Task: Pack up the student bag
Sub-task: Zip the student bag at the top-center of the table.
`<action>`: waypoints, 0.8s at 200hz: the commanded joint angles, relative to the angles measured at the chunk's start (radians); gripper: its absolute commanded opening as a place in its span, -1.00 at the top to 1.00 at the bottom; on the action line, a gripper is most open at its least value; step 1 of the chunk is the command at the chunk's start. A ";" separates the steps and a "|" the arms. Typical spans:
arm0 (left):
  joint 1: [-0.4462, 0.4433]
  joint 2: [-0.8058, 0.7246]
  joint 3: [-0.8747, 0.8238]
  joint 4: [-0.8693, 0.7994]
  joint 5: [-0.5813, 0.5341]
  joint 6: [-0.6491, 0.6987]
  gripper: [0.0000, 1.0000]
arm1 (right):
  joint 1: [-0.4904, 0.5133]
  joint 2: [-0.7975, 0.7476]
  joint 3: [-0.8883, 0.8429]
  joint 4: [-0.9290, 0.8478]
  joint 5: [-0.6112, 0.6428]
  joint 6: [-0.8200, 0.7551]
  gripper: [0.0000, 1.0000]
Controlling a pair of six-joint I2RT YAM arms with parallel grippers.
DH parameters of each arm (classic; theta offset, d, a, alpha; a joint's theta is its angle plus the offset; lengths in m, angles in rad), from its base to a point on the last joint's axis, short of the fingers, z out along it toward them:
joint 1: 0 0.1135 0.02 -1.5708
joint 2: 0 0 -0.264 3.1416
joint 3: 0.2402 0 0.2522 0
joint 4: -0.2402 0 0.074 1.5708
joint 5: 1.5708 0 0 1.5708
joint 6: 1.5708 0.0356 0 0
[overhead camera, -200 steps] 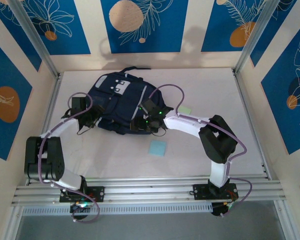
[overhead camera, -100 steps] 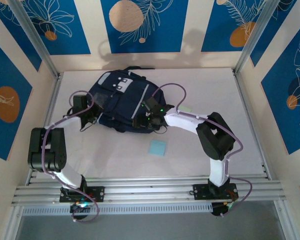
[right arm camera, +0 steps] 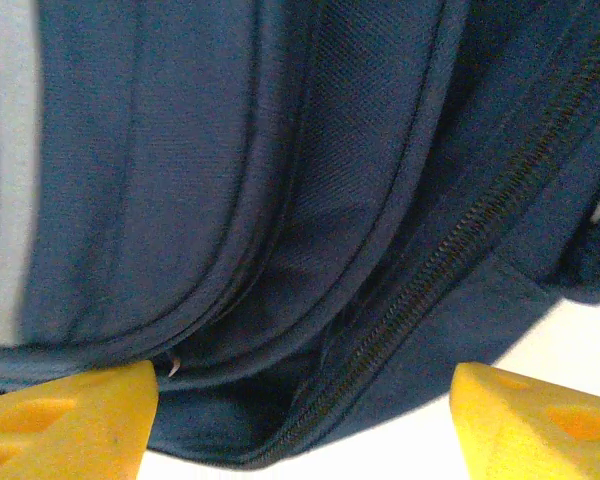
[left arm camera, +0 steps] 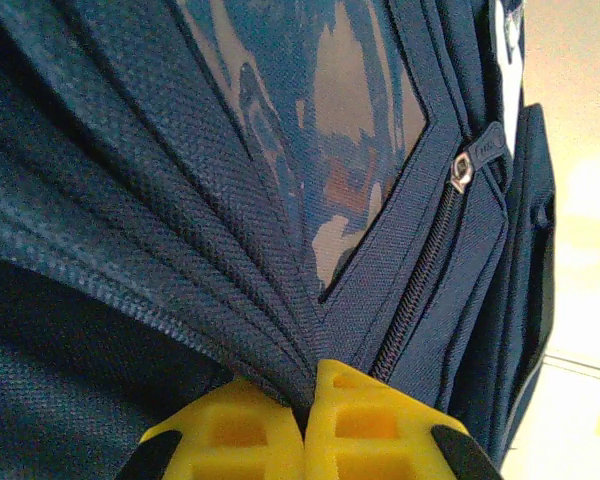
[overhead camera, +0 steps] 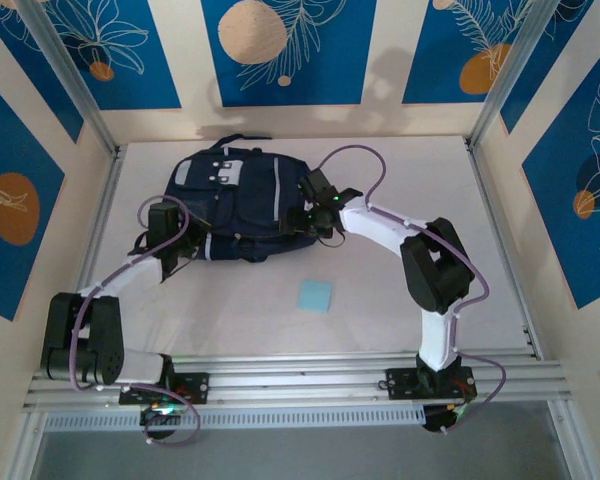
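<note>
student bag (overhead camera: 235,195) lies flat on table (overhead camera: 400,330), far side, left of centre | left gripper (left arm camera: 308,392) clamped on a fold of its fabric (beside a zip (left arm camera: 428,250)) | right gripper (right arm camera: 300,425) fingers wide apart at its right edge | blue square (overhead camera: 316,296) nearer, apart

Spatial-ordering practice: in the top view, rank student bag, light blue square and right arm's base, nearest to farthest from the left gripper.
1. student bag, pinched in the left gripper.
2. light blue square, to its right.
3. right arm's base, near edge.
</note>
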 commanded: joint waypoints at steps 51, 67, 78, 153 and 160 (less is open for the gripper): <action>-0.076 -0.067 0.008 0.020 -0.060 -0.067 1.00 | 0.233 -0.062 0.036 0.020 -0.027 0.153 -0.41; -0.080 -0.075 0.003 0.028 -0.059 -0.073 1.00 | 0.259 -0.005 0.094 0.037 -0.029 0.170 -0.32; -0.081 -0.083 -0.003 0.031 -0.060 -0.076 1.00 | 0.271 0.031 0.124 0.061 -0.014 0.175 -0.27; -0.093 -0.122 -0.042 0.041 -0.058 -0.096 1.00 | 0.282 0.201 0.241 0.148 0.124 0.213 0.02; -0.097 -0.123 -0.043 0.042 -0.056 -0.099 1.00 | 0.281 0.215 0.252 0.149 0.126 0.219 0.04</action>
